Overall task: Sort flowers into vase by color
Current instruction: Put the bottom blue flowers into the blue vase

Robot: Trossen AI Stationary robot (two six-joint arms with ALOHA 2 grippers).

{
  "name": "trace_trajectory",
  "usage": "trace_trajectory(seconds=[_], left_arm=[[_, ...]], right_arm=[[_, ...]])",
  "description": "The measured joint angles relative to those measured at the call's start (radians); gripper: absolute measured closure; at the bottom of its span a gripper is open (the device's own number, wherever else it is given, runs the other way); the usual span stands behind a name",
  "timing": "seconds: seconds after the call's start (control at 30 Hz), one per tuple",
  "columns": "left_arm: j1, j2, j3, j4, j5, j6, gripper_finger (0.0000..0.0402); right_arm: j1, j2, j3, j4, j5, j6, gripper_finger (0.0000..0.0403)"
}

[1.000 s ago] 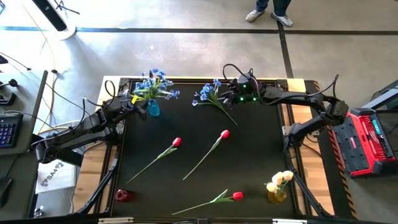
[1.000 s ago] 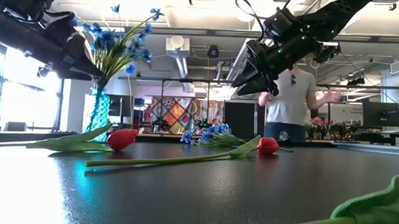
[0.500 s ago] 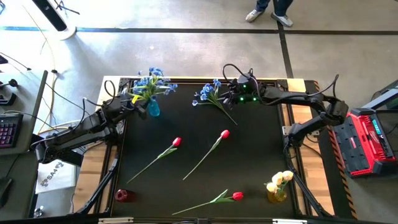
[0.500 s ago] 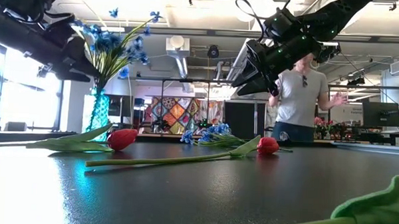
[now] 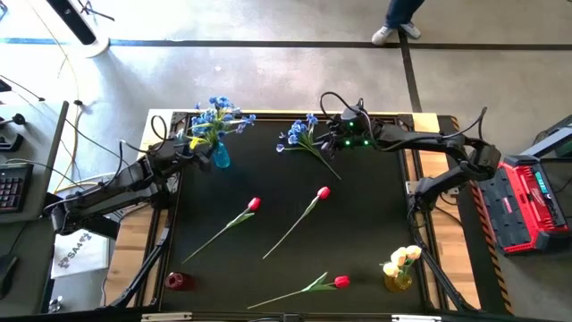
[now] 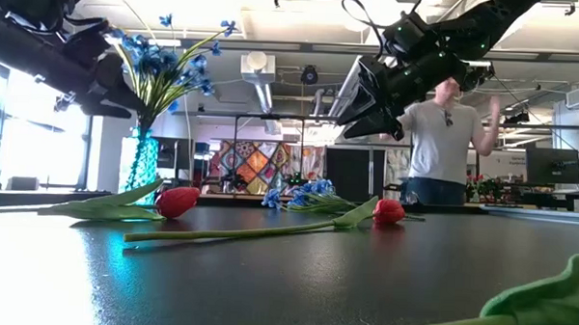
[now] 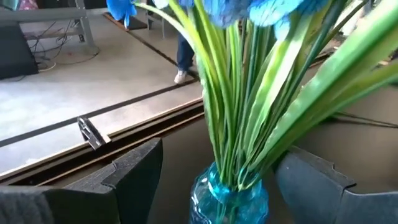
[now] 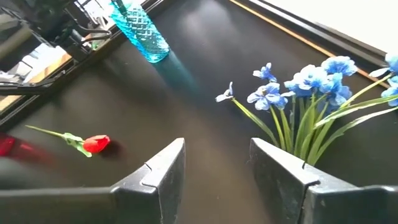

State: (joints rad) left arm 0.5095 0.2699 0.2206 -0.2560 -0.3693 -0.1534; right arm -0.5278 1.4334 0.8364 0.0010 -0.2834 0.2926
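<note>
1. The flowers are lying in a few spots: one blue spray (image 5: 214,119) is standing in the blue vase (image 5: 220,156) at the far left of the black table (image 5: 357,233), and a second blue spray (image 5: 302,134) is lying flat at the far middle.
2. Three red tulips are lying loose: one left of centre (image 5: 254,205), one at centre (image 5: 323,192), one near the front edge (image 5: 341,282). The pale yellow tulips (image 5: 402,258) are sitting in a yellow vase (image 5: 397,281) near right, and a small red vase (image 5: 176,281) is sitting near left.
3. The left gripper (image 7: 214,177) is hanging around the blue vase's neck with its fingers spread wide on either side of the stems, not pinching anything. Compared with a second ago it's opening up, and the spray's blossoms are sitting a bit further back.
4. The right gripper (image 8: 216,163) is hovering just above the loose blue spray, jaws partway apart and empty, same spot as before.
5. A person (image 6: 443,139) is walking behind the table, further right than a second ago.
</note>
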Motion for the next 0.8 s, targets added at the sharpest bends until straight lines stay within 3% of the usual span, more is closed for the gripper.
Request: trace_trajectory(seconds=[0.47, 0.8], left_arm=[[0.0, 0.0, 0.078, -0.145, 0.026, -0.084, 0.0119], [-0.001, 0.0, 0.17, -0.212, 0.11, -0.16, 0.0119]], right_arm=[[0.002, 0.0, 0.0, -0.027, -0.05, 0.021, 0.0234], [0.007, 0.0, -0.001, -0.211, 0.045, 0.01, 0.0234]])
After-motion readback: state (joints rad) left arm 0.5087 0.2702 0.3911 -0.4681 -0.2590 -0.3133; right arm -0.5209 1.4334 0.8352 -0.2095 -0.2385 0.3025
